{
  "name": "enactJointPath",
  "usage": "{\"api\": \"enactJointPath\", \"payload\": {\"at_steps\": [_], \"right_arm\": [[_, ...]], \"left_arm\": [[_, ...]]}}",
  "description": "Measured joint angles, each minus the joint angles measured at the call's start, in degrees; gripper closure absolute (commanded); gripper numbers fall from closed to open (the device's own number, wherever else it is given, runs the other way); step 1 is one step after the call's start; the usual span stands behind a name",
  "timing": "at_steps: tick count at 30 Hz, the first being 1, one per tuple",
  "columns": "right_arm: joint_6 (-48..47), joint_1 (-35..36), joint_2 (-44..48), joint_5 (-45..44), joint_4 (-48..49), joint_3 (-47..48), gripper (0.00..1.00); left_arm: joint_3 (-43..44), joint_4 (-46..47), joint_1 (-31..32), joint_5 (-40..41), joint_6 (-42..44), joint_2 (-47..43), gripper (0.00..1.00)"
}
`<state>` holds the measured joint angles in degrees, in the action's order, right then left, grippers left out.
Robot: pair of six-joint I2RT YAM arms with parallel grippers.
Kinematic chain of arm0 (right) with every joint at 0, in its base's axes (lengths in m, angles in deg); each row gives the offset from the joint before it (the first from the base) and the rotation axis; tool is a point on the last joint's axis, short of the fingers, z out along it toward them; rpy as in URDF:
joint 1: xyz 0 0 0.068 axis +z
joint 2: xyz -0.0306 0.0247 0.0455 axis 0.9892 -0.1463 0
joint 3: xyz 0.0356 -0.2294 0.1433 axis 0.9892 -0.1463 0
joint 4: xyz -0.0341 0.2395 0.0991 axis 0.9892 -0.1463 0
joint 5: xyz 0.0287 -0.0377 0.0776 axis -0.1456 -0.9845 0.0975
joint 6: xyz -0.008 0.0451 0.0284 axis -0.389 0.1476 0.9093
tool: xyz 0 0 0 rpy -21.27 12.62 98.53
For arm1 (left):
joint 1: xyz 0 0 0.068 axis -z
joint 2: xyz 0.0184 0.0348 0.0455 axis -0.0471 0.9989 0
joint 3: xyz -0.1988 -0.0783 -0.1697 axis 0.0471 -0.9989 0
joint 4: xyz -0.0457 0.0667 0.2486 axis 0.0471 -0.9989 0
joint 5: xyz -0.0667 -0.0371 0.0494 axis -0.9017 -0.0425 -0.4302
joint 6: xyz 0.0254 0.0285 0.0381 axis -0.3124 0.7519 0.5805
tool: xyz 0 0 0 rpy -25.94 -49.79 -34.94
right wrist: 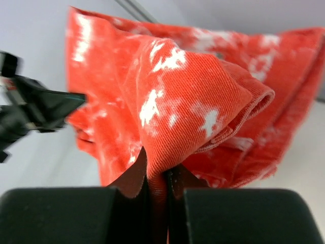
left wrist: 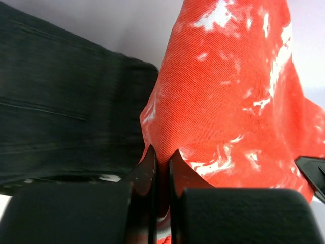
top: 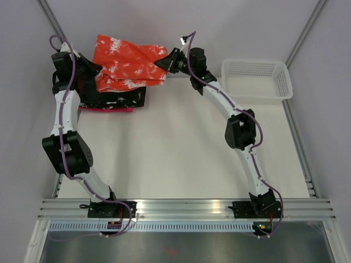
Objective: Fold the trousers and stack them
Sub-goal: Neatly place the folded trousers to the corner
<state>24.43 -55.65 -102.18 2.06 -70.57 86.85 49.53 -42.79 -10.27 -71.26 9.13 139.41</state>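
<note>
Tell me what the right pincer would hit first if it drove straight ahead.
The orange trousers it grips: bunched cloth fills the way ahead of the right pincer. The left pincer sits off to one side, probably out of line; depth is unclear.

No lettering, labels, brand marks or numbers can be read in any view.

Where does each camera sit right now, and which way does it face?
Top external: above and behind the bases, looking down on the white table; both arms whole, left gripper and right gripper shut on the orange-red, white-splotched fabric trousers over the black folded garments.
Left wrist: on the left arm, looking along its shut fingers at the pinched trousers, black garments beside.
Right wrist: on the right arm, looking along its shut fingers into the bunched trousers.
Shared: both wrist views see the trousers from opposite ends.
</note>
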Motion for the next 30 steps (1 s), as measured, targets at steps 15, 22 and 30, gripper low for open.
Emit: {"api": "enactJointPath", "payload": {"at_steps": [15, 22, 30], "right_arm": [[9.8, 11.0, -20.0, -10.4, 15.2, 16.6, 1.0], [9.9, 11.4, -23.3, -13.7, 17.3, 17.2, 1.0], [9.9, 11.9, -25.0, -15.5, 18.3, 17.6, 0.99]], "left_arm": [[11.5, -6.6, -11.5, 1.4, -2.6, 13.8, 0.98], [13.3, -6.3, -11.8, 1.6, -3.6, 17.4, 0.98], [14.2, -4.6, -11.8, 1.1, -5.2, 22.3, 0.98]]}}
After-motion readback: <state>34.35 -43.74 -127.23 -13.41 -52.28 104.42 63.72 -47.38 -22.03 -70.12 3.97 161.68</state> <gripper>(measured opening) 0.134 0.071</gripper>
